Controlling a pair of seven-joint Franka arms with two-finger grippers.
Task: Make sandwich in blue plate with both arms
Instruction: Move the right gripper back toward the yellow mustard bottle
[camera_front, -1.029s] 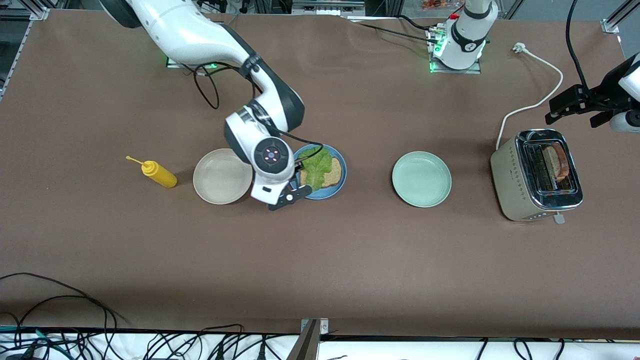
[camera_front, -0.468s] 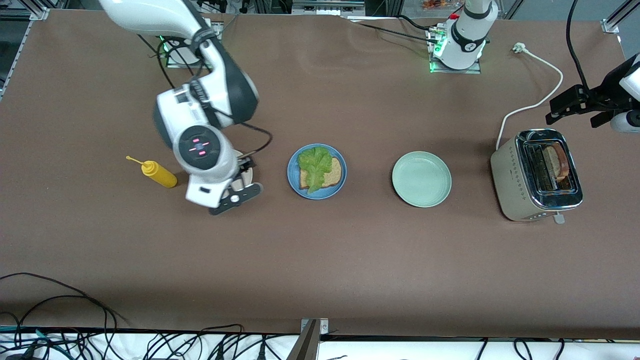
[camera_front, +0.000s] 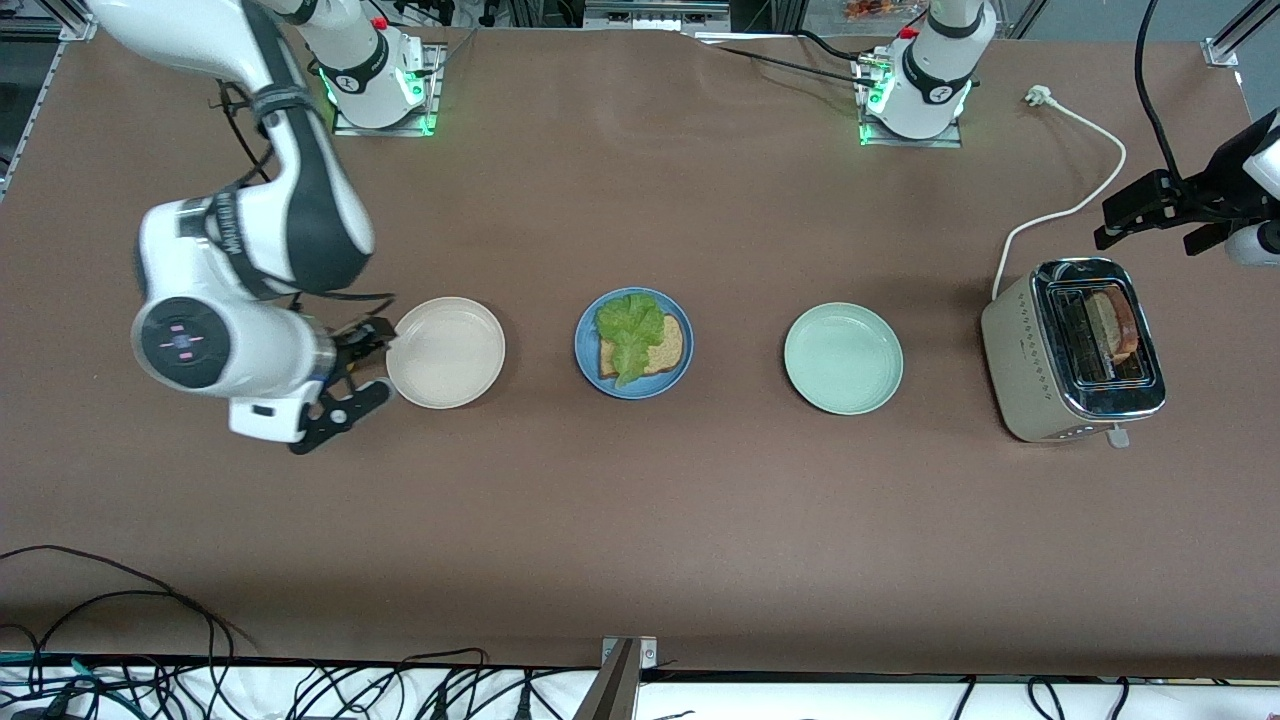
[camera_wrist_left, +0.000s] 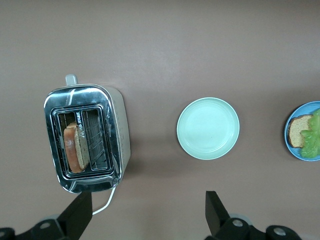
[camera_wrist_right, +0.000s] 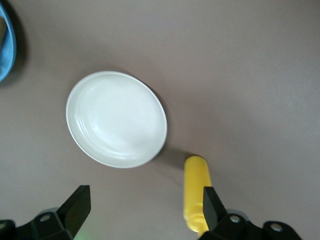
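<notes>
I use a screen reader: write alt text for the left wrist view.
The open left gripper hangs over a brown table, above a chrome toaster holding one bread slice. Beside the toaster sits a pale green plate.

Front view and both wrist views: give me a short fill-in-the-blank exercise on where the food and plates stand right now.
1. The ruffled green lettuce leaf lies on a bread slice on the round ____ plate.
2. The second bread slice stands in the silver ____.
3. The round pale green plate holds ____.
4. The open right gripper hangs beside the round ____ plate.

Missing words: blue; toaster; nothing; cream-white
</notes>
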